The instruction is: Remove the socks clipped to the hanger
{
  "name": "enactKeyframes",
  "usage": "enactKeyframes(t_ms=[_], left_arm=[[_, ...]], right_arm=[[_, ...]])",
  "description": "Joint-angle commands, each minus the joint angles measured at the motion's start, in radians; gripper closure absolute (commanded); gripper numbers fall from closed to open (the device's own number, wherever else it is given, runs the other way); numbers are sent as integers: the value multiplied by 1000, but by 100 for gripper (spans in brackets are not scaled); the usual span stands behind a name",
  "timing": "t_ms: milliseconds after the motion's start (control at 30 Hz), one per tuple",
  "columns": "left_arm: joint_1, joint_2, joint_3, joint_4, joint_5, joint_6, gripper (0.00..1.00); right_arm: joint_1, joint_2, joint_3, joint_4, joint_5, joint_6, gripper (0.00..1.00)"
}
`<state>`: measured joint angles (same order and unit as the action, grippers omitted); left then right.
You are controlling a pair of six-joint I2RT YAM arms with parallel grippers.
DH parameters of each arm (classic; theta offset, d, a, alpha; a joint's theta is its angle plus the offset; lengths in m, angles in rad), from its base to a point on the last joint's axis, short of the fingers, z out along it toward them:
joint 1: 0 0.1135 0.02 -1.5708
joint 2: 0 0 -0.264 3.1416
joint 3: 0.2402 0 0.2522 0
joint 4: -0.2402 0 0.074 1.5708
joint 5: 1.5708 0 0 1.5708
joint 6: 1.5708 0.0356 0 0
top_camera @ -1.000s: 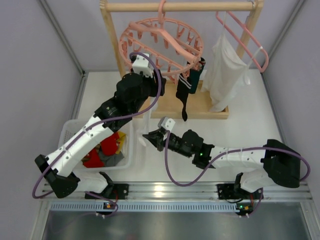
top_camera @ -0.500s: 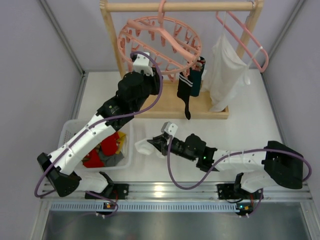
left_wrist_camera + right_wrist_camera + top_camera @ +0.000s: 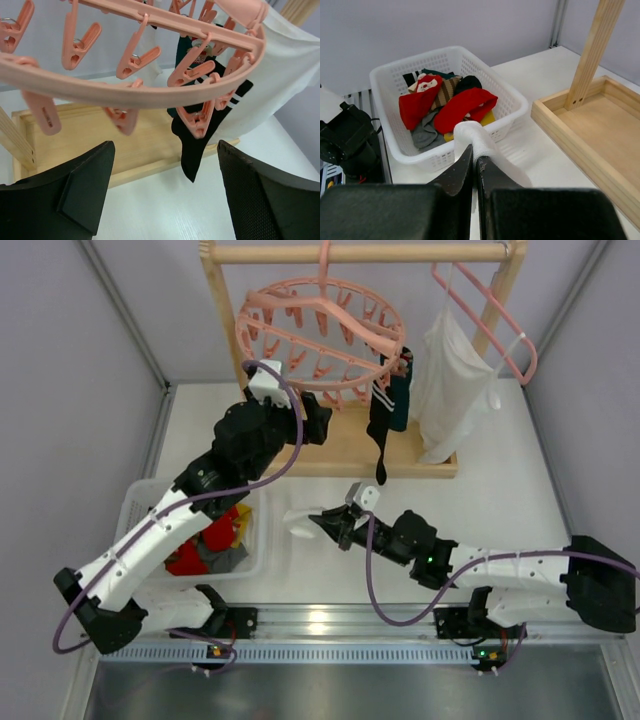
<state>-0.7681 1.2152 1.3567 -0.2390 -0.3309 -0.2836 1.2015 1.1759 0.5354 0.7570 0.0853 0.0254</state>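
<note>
The round pink ring hanger (image 3: 320, 335) hangs from the wooden rail, with many clips. A black sock with white stripes (image 3: 380, 430) and a dark teal sock (image 3: 400, 400) hang clipped at its right side; both show in the left wrist view (image 3: 210, 125). My left gripper (image 3: 315, 420) is open and empty, below the ring, left of those socks. My right gripper (image 3: 325, 523) is shut on a plain white sock (image 3: 477, 142), held low over the table just right of the white basket (image 3: 135, 505). The basket holds several removed socks (image 3: 450, 105).
A large white garment (image 3: 450, 380) hangs on a plain pink triangular hanger (image 3: 495, 315) at the right of the rail. The wooden rack's base tray (image 3: 340, 450) lies under the hangers. Grey walls stand on both sides.
My right gripper has moved right and toward me with the white sock. My left gripper has opened wider under the ring. The hanger and its socks have swung slightly right.
</note>
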Motion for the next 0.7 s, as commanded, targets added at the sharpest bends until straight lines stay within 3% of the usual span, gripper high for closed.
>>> enactKeyframes(t_ms=[0,33,100,433,667], left_arm=[[3,-115,-40,49,38,-17,12],[3,-161,-71,49,42,-17,6],[3,-218,-106,46,46,-9,2],[3,-551,-287,-92,-155,-89,2],[3,-674,-272,-267,-336,-97,2]], right_arm=[[-13,-24,17,-38,-7,-15,100],[-16,-16,37,-48,-15,-15,100],[-26,-2,64,-86,-30,-48,100],[-39,269,375,-192,-277,-85,100],[-20,510,687,-287,-371,-84,100]])
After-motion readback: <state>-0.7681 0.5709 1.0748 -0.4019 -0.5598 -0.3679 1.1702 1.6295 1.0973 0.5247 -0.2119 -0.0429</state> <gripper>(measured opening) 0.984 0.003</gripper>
